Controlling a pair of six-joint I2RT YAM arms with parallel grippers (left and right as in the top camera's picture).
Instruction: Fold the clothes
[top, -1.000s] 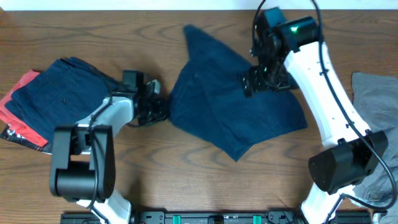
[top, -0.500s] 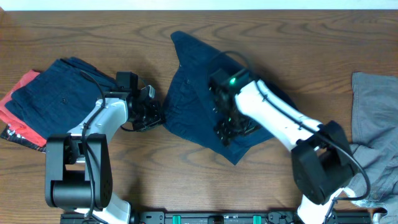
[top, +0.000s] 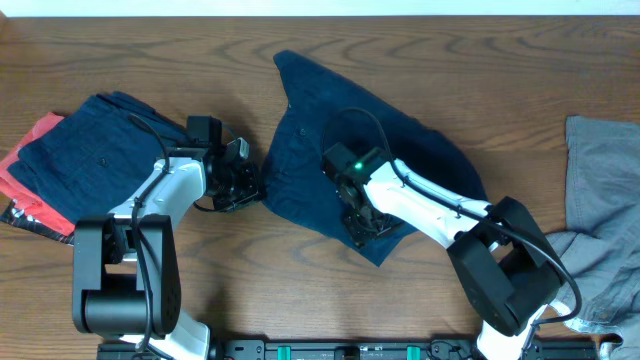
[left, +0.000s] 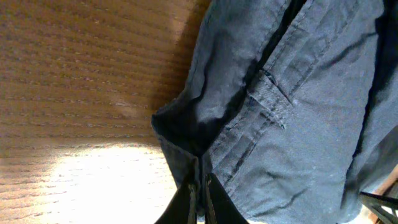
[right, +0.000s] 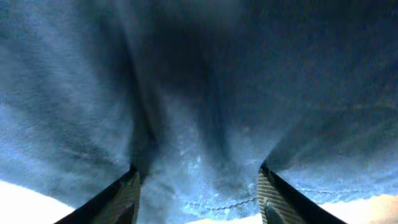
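Note:
Dark navy shorts (top: 330, 160) lie crumpled, partly folded over, at the table's middle. My left gripper (top: 248, 183) is shut on their left edge near the waistband; the pinched fabric (left: 199, 149) shows in the left wrist view between the closed fingers (left: 200, 186). My right gripper (top: 362, 228) is open and pressed down on the shorts' lower corner; in the right wrist view its fingers (right: 198, 186) straddle the blue fabric (right: 205, 93) and hem. A folded navy garment (top: 90, 150) lies on a red one (top: 30, 150) at the left. A light grey garment (top: 600, 200) lies at the right.
The wooden table (top: 150, 60) runs under everything. The right arm's white links (top: 430, 205) stretch across the shorts from the lower right. The left arm's base (top: 125, 270) stands at the front left.
My right arm swung from the shorts' far right corner down to the lower front corner. The left gripper stayed on the left edge.

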